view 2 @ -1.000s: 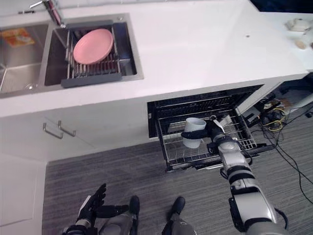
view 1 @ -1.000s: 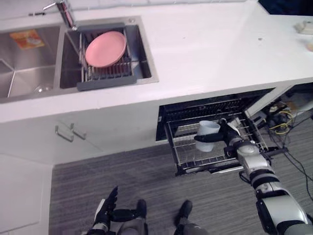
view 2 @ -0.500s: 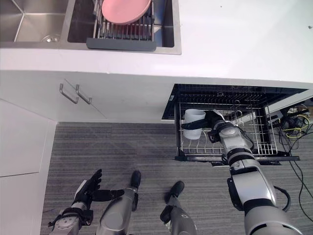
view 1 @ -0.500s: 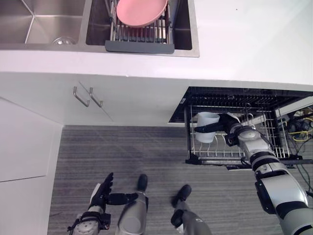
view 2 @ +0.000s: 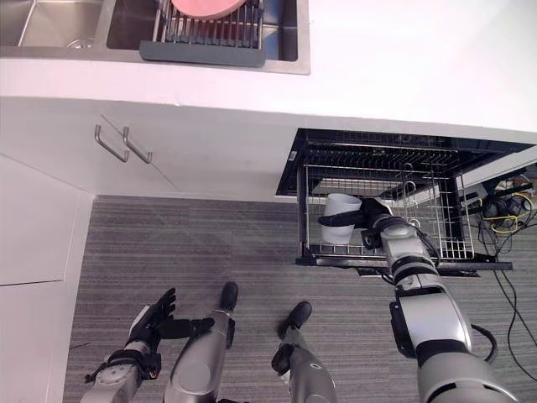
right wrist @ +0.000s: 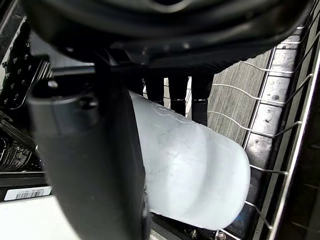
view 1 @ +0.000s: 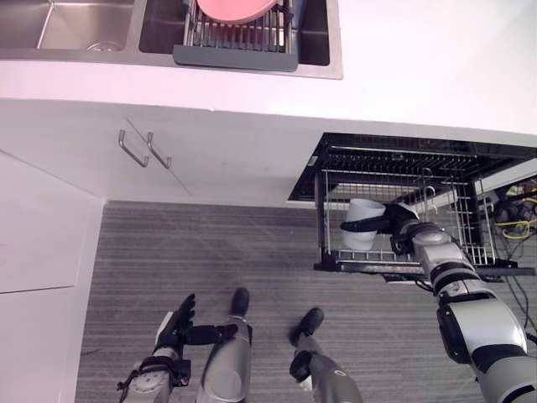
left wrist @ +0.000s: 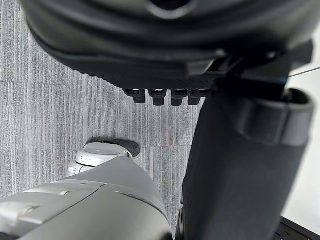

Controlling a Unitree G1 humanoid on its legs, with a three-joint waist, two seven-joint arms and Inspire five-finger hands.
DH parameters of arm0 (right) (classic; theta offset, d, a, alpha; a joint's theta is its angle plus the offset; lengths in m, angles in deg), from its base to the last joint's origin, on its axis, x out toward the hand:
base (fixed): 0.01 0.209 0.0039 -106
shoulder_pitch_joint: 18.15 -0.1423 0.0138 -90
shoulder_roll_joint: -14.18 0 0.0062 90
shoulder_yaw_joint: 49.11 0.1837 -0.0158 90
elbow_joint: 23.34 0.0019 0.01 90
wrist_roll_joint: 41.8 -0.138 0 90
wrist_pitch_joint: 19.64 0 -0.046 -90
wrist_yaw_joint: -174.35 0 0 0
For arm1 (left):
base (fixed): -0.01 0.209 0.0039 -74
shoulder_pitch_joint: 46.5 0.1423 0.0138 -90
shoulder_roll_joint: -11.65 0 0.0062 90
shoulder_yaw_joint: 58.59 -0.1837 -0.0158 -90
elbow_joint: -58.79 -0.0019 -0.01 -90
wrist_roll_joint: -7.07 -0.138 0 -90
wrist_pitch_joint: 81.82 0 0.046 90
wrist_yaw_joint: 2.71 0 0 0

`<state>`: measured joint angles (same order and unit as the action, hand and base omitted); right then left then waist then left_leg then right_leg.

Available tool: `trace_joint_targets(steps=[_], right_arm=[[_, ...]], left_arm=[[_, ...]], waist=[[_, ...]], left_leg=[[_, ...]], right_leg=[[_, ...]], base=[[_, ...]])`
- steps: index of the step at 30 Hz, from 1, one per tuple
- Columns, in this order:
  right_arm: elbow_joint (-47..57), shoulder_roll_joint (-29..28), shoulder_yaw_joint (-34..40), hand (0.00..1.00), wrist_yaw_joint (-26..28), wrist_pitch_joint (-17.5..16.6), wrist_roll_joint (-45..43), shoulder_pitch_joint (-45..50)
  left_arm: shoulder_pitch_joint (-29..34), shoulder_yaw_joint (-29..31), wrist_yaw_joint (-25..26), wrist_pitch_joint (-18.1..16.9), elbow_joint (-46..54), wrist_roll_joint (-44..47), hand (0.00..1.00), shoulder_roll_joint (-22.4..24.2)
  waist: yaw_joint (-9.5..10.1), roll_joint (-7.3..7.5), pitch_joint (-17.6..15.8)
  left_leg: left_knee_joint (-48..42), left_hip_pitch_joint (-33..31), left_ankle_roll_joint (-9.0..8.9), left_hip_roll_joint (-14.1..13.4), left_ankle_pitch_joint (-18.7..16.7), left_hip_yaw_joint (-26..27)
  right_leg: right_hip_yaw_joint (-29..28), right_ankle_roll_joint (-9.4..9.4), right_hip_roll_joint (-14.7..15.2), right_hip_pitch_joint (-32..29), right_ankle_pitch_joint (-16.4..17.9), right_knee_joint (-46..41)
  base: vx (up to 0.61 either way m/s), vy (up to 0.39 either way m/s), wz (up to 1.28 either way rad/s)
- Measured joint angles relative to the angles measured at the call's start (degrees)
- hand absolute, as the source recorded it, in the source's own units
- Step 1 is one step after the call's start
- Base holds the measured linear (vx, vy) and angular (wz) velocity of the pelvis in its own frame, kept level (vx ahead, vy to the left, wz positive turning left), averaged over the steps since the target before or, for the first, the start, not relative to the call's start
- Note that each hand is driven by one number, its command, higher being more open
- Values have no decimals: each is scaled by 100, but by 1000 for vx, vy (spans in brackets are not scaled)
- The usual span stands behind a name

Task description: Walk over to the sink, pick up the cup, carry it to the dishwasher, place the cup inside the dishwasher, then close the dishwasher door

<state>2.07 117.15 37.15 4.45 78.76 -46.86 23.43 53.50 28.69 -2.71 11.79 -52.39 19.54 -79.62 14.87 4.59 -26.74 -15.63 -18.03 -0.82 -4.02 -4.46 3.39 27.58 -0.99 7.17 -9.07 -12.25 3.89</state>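
- Left eye view: the right hand (view 1: 398, 225) curls round the white cup (view 1: 365, 210) inside the pulled-out dishwasher rack (view 1: 471, 245). The pink plate (view 1: 235, 7) is cut off.
- Right eye view: the left hand (view 2: 149, 317) hangs low with straight fingers.
- Left wrist view: fingers (left wrist: 157, 96) foreshortened above the floor (left wrist: 50, 100).
- Right wrist view: the thumb (right wrist: 95, 160) hides the cup's mouth, and whether its base touches the rack cannot be told.

The pulled-out wire rack (view 2: 436, 227) juts over the carpeted floor (view 2: 201, 243), which lies open to the rack's left. The right hand (view 2: 375, 222) and its cup (view 2: 338, 220) fill the rack's left part. Upright tines stand across the right part. The countertop (view 2: 403, 75) overhangs the rack's back, and cables (view 2: 503, 210) lie just beside its right end.
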Motion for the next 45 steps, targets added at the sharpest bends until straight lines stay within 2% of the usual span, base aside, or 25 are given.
trace_joint_targets(steps=[2,5,13,16,19,21,22,24,26,28,30,32,35,37,40,42,45], right_arm=[[1,-1,0,100,16,-79,-13,-61],[173,0,-27,100,110,-374,-57,-71],[928,1,-167,100,122,-432,-614,81],[1645,0,-153,100,118,-429,-844,565],[2580,-73,17,100,81,-409,-1191,1418],[3345,-437,436,100,0,-402,-1621,2276],[3550,-544,547,100,-39,-402,-1701,2508],[4252,-872,828,100,-150,-416,-1849,3237],[5226,-1312,1021,100,-173,-436,-1894,4103],[5797,-1623,1087,100,-39,-534,-1962,4675],[6278,-1908,1104,100,183,-617,-1960,5206],[6704,-2147,1108,100,578,-666,-1961,5741],[6844,-2199,1161,100,1024,-791,-1964,5919],[6877,-2203,1248,100,1214,-893,-1970,5920],[7103,-2204,1344,100,1439,-1016,-2075,5918],[7417,-2208,1426,100,1621,-1164,-2220,5911],[7838,-2236,1563,100,1746,-1325,-2366,5886]], left_arm=[[0,-1,0,-1,39,0,100,0],[0,-5,-2,-8,44,-1,100,10],[10,4,-2,-32,-31,-15,100,52],[35,6,1,-42,-183,-52,100,59],[157,6,58,-60,-282,-165,100,94],[270,28,142,-111,-539,-340,100,119],[290,28,168,-136,-643,-373,100,122],[359,48,280,-170,-956,-512,100,175],[477,217,424,-276,-1376,-644,100,296],[513,319,510,-354,-1652,-812,100,357],[523,417,577,-411,-1982,-829,100,467],[578,565,708,-459,-2319,-923,100,642],[639,639,859,-478,-2611,-915,100,751],[637,644,902,-481,-2713,-913,100,777],[636,720,976,-497,-2901,-897,100,827],[629,793,1008,-498,-3007,-894,100,911],[598,918,1035,-513,-3060,-916,100,960]], waist=[[-1,16,-25],[-1,29,-31],[-11,56,-17],[-88,179,59],[-221,399,221],[-415,536,528],[-480,540,637],[-641,528,946],[-875,511,1306],[-1037,512,1466],[-1183,416,1655],[-1380,238,1841],[-1486,101,2046],[-1511,47,2094],[-1536,-41,2174],[-1574,-102,2210],[-1569,-117,2217]], left_leg=[[-15,-3,-6,-13,2,1],[-38,1,-7,-23,-1,20],[83,246,-66,-136,11,124],[243,446,-91,-190,18,214],[478,722,-154,-209,94,341],[657,959,-161,-220,105,521],[699,1006,-161,-218,105,551],[838,1212,-161,-211,105,710],[1001,1471,-166,-174,101,888],[1132,1683,-185,-114,98,1026],[1342,1904,-247,-86,133,1140],[1698,2230,-271,-71,239,1260],[1851,2425,-289,-74,272,1401],[1875,2541,-300,-73,277,1415],[1872,2634,-272,-75,264,1395],[1861,2655,-262,-66,239,1313],[1751,2560,-246,-66,209,1060]], right_leg=[[-12,0,-10,0,0,0],[-44,0,-13,4,0,-4],[-233,-2,-80,122,-2,-4],[-341,-2,-128,204,-2,10],[-465,-8,-153,275,-6,19],[-609,-57,-163,335,4,28],[-639,-59,-163,344,5,28],[-776,-113,-161,406,27,28],[-962,-248,-134,491,142,28],[-1074,-284,-88,602,347,25],[-1150,-244,-87,644,506,-21],[-1228,-216,-127,777,548,-3],[-1325,-204,-173,846,552,48],[-1333,-257,-187,950,509,98],[-1326,-233,-191,1037,492,98],[-1236,-244,-173,1111,513,98],[-983,-240,-132,1214,561,95]], base=[[0,0,0],[-30,47,-3],[4,34,-8],[49,21,-16],[93,39,-22],[87,44,-33],[66,43,-33],[46,41,-36],[28,27,-42],[-25,-6,-35],[-41,-29,-30],[11,-16,-22],[16,-12,-24],[44,-12,-7],[65,0,1],[51,4,17],[19,-1,34]])
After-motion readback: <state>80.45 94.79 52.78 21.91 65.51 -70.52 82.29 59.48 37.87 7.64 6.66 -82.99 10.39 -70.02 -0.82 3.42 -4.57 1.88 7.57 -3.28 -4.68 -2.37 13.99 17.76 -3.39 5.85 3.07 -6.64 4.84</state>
